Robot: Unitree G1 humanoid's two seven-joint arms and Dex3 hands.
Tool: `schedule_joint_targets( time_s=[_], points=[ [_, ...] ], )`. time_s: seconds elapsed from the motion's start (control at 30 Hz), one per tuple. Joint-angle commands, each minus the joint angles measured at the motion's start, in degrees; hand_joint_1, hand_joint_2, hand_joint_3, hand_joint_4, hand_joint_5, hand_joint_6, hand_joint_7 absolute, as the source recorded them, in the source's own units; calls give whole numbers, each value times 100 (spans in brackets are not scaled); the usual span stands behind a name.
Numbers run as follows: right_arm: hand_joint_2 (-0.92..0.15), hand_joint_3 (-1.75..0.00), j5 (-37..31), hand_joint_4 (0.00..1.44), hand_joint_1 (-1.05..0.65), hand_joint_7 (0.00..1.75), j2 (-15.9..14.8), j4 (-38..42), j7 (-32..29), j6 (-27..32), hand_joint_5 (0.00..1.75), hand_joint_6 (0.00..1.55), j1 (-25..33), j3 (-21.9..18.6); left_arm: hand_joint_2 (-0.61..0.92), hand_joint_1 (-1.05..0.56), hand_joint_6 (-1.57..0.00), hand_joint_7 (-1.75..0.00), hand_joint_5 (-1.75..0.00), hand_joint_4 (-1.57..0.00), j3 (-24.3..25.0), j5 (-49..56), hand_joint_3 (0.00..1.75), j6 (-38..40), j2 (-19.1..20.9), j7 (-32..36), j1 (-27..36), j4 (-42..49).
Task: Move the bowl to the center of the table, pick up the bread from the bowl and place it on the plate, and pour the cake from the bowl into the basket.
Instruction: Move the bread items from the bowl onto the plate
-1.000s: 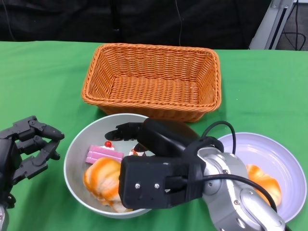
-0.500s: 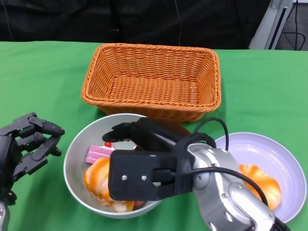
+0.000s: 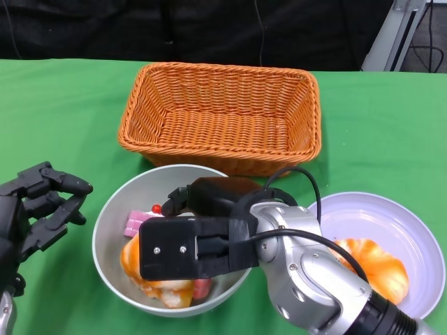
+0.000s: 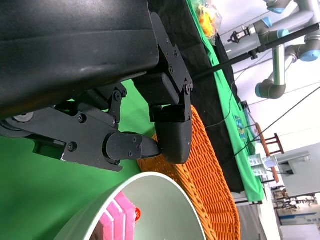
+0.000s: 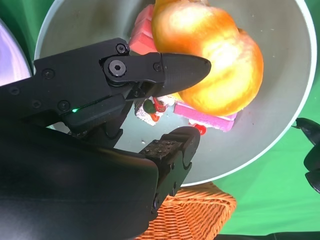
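- The bowl (image 3: pixel 112 216) stands on the green table (image 3: pixel 56 118), just in front of the wicker basket (image 3: pixel 222 115) (the basket holds nothing).
- The bowl holds a glazed bread (image 5: pixel 210 55), a pink cake slice (image 5: pixel 205 116) and small red-and-white cake pieces (image 5: pixel 152 107).
- The plate (image 3: pixel 391 223) lies to the right of the bowl and carries one bread roll (image 3: pixel 370 265).
- My right hand (image 5: pixel 172 97) reaches into the bowl with its fingers apart and grips nothing: one finger (image 5: pixel 170 67) lies just beside the glazed bread, the other (image 5: pixel 172 150) sits near the cake slice.
- My left hand (image 3: pixel 38 209) hovers above the table just left of the bowl, fingers curled with the tips nearly together, holding nothing.
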Motion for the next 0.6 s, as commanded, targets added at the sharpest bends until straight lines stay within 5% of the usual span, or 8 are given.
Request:
schedule_joint_targets(
  time_s=[0.03,0.1,0.13,0.2,0.37,0.6],
  points=[
    [-92,-40,150,110,-104,1,84,91,-12,-26,20,49,-54,-32,92,-20,-88,-103,-146,-82,15,1,29,-74,105,75,-43,70],
    [-92,-41,236,106,-105,1,140,74,42,108,31,48,-57,-92,91,-20,-88,-103,-146,-82,29,-26,29,-33,100,58,-68,100],
    [-92,-42,270,93,-105,1,155,61,56,159,56,46,-59,-107,91,-21,-88,-102,-145,-83,36,-42,29,-8,97,49,-76,109],
    [-92,-44,312,83,-105,1,158,5,124,248,74,45,-86,-113,90,-22,-88,-101,-144,-83,45,-80,29,29,90,5,-80,110],
    [-92,-51,449,70,-105,0,147,-167,315,403,75,45,-161,-167,90,-24,-88,-100,-143,-82,74,-179,28,16,84,-114,-110,175],
    [-92,-52,426,70,-105,0,10,-575,482,580,76,44,-171,-111,90,-25,-88,-100,-141,-83,46,-139,26,70,111,-55,-145,221]
  ],
)
